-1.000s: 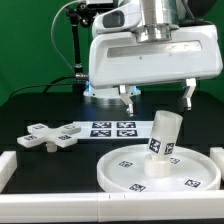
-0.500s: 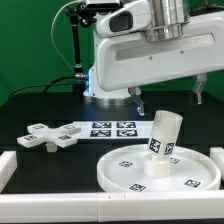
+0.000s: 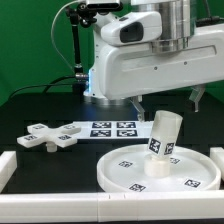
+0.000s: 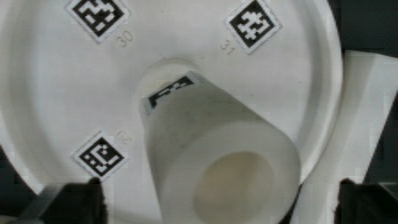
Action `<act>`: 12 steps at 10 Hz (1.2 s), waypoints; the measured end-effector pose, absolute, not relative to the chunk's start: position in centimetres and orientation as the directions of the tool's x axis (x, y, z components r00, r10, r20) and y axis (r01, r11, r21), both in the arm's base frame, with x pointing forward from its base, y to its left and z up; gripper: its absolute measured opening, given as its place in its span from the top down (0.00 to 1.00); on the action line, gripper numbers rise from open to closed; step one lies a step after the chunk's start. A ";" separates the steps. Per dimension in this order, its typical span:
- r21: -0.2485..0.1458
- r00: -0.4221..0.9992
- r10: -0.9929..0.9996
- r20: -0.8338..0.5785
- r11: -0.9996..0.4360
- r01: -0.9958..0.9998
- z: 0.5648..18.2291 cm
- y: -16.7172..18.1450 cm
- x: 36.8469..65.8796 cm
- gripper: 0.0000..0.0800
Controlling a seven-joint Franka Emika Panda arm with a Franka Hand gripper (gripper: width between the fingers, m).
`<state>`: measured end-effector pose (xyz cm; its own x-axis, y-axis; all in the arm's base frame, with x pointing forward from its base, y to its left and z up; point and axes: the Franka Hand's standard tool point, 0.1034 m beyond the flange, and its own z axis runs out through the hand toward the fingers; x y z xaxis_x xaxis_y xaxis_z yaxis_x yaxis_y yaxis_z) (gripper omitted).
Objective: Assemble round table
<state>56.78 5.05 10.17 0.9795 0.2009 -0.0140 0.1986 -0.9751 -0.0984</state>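
As seen in the exterior view, gripper: spread wide, nothing held, hanging over the leg without touching it.
fingers: one toward the exterior view's left of the leg's top, the other far toward the right edge, the left tip about level with the leg's top.
leg: short white cylinder standing at the middle of the disc, leaning slightly toward the exterior view's right, with a black-and-white tag low on its side; not fully seated in the socket.
disc: large, white, rimmed, lying flat on the table at the front, with tags spaced around the leg's base.
cross-shaped foot: flat on the table toward the exterior view's left, well apart from the disc, at the marker board's left end; touching it or just beside it cannot be told.
marker board: thin, flat, behind the disc.
table: black.
low white wall: along the front, nearest the camera.

From the wrist view, gripper: jaws parted wide, with a gap on each side of the leg.
fingertips: dark, one on either side of the leg, neither touching it.
leg: seen from above, a round recess in its top end, a tag near its base.
disc: filling most of the picture, three tags showing around the leg.
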 end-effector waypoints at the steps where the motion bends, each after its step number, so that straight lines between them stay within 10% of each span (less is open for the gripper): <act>1: -0.098 0.979 0.204 -0.013 -0.975 0.202 9.9 5.1 56.7 0.19; 8: -0.099 0.973 0.229 -0.013 -0.969 0.226 9.1 3.8 56.5 0.19; 10: -0.099 0.975 0.224 -0.013 -0.970 0.222 9.1 3.4 56.5 0.50; 12: -0.100 0.975 0.221 -0.013 -0.971 0.219 9.1 3.3 56.5 0.49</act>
